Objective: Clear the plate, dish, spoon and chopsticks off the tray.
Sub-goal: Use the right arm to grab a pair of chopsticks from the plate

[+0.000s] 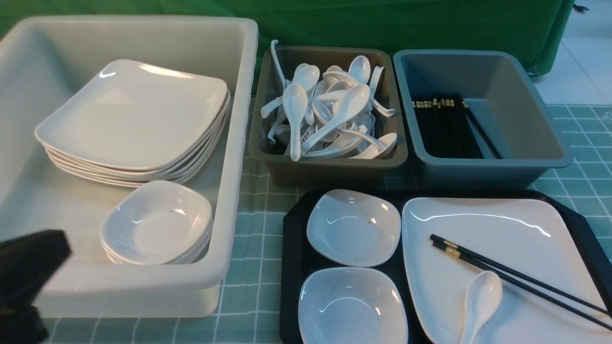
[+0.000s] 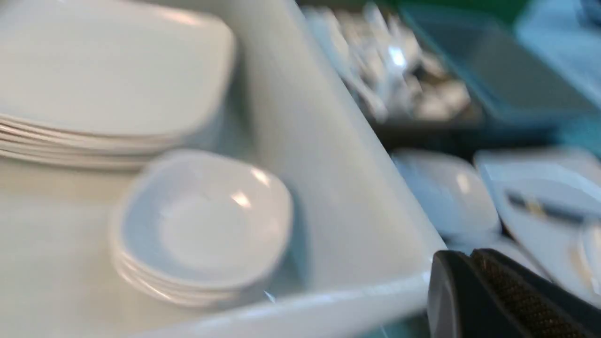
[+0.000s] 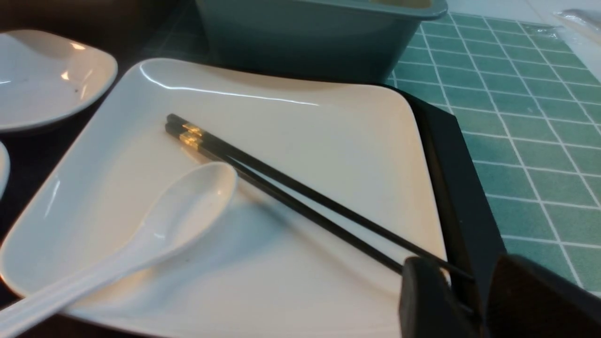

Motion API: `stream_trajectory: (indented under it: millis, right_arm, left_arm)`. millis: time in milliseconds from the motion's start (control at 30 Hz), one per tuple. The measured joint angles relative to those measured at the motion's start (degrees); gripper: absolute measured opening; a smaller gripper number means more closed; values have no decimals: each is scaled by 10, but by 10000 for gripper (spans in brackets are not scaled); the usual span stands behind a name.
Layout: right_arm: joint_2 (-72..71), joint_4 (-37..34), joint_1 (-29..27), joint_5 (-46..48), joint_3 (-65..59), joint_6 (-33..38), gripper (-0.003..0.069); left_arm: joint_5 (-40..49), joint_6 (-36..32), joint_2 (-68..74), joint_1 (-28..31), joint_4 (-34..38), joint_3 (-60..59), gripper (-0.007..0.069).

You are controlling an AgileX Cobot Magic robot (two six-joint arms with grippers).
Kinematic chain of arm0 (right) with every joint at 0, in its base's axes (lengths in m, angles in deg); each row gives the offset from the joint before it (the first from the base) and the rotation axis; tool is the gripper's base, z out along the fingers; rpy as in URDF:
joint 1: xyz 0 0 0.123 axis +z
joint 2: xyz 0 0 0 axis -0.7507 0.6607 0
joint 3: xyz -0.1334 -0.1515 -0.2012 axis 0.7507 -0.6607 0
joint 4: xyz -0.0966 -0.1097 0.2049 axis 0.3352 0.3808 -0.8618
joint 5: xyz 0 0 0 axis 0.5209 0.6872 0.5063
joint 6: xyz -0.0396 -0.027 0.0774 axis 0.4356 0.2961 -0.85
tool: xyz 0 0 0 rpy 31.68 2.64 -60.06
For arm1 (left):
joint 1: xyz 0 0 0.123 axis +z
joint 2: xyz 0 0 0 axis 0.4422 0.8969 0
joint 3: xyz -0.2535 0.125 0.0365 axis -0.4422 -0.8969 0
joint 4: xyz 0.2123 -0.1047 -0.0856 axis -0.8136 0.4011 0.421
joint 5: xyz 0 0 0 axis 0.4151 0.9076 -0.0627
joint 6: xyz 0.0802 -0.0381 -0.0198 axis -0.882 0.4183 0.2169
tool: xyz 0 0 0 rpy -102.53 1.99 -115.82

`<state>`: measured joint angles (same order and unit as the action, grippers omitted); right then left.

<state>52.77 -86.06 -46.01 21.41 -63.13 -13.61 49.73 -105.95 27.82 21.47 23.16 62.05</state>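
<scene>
The black tray (image 1: 294, 229) lies at the front right. On it are two small white dishes (image 1: 354, 227) (image 1: 351, 306) and the large white plate (image 1: 497, 224). The black chopsticks (image 1: 507, 272) and the white spoon (image 1: 480, 296) rest on the plate. In the right wrist view my right gripper (image 3: 467, 272) stands open at the plate's (image 3: 305, 141) right rim. The chopsticks' (image 3: 291, 188) thin tips reach into the gap between its fingers. The spoon (image 3: 178, 211) lies apart from it. My left gripper (image 1: 28, 267) is shut and empty at the white bin's near left corner.
A big white bin (image 1: 239, 143) on the left holds stacked plates (image 1: 134, 114) and stacked dishes (image 1: 158, 222). Behind the tray stand a brown bin (image 1: 330, 165) of spoons and a grey-blue bin (image 1: 502, 162) of chopsticks. A green checked cloth (image 1: 258, 220) covers the table.
</scene>
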Motion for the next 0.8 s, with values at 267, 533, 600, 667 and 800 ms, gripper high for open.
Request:
stream_trajectory:
  millis: [267, 533, 600, 667, 800]
  right_arm:
    - [0, 0, 0, -5, 0, 0, 241]
    - [0, -77, 0, -120, 0, -210, 241]
    - [0, -81, 0, -138, 0, -234, 241]
    - [0, -85, 1, -165, 0, -267, 236]
    - [22, -88, 23, -89, 45, -243, 175]
  left_arm:
    - [-62, -54, 163, -104, 11, 59, 17]
    - [-105, -55, 205, -129, 12, 60, 17]
    - [-106, -55, 205, -129, 12, 60, 17]
    - [-107, -55, 205, -129, 12, 60, 17]
    - [-108, -60, 205, -129, 26, 60, 17]
